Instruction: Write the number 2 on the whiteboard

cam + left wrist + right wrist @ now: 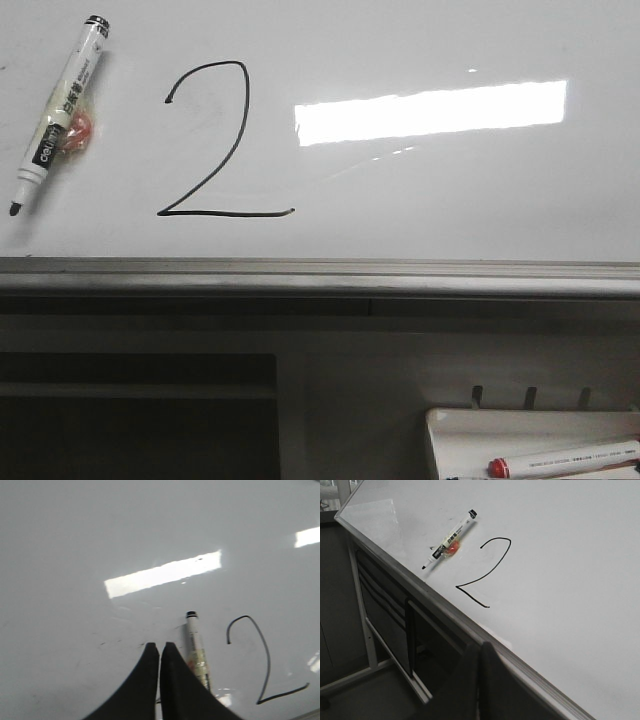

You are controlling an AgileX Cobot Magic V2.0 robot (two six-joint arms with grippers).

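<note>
A black hand-drawn number 2 (215, 140) stands on the whiteboard (450, 200); it also shows in the left wrist view (262, 665) and the right wrist view (487, 572). A white marker with a black cap end (60, 110) lies on the board left of the digit, uncapped tip down, with an orange-red blob beside it. It shows in the left wrist view (197, 650) and the right wrist view (449, 542). My left gripper (160, 647) is shut and empty, over the board beside the marker. My right gripper (481, 647) is shut and empty, in front of the board's lower rail. Neither gripper shows in the front view.
The board's grey metal lower rail (320, 275) runs across the front view. Below it at the right a small white tray (450, 430) holds a red-capped marker (560, 460). A dark cabinet frame (385, 615) stands under the board.
</note>
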